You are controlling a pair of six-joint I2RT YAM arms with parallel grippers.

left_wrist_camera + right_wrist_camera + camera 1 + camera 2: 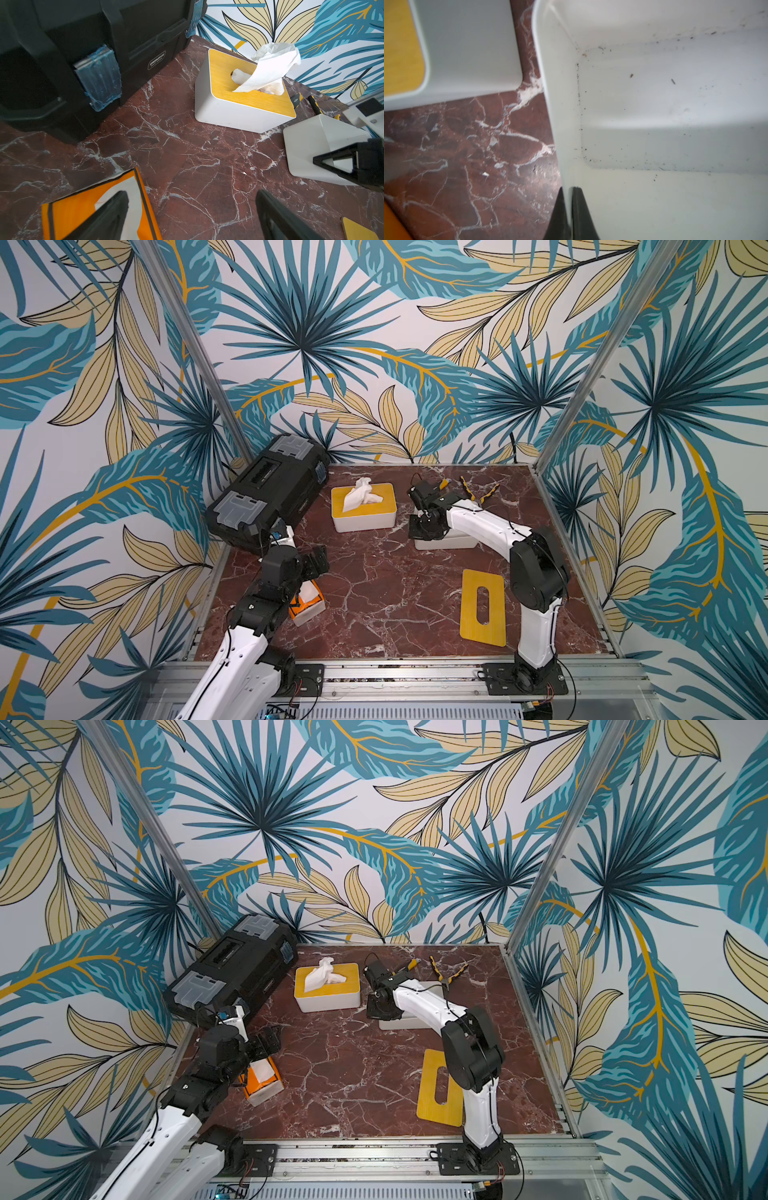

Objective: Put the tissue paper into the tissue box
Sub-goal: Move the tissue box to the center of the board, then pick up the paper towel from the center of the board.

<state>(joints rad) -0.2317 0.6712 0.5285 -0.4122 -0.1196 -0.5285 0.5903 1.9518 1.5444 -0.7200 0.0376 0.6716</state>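
And the right gripper (569, 189) pinches a side wall of the open tissue box (654, 99); left gripper (191, 194), jaws spread, hovers over the orange tissue pack (70, 207), clearly the nearer arm

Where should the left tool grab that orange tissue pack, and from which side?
Probably from above, pinching the orange tissue pack across its narrower width: it lies flat, broad face up, and the open left tool hangs over it.
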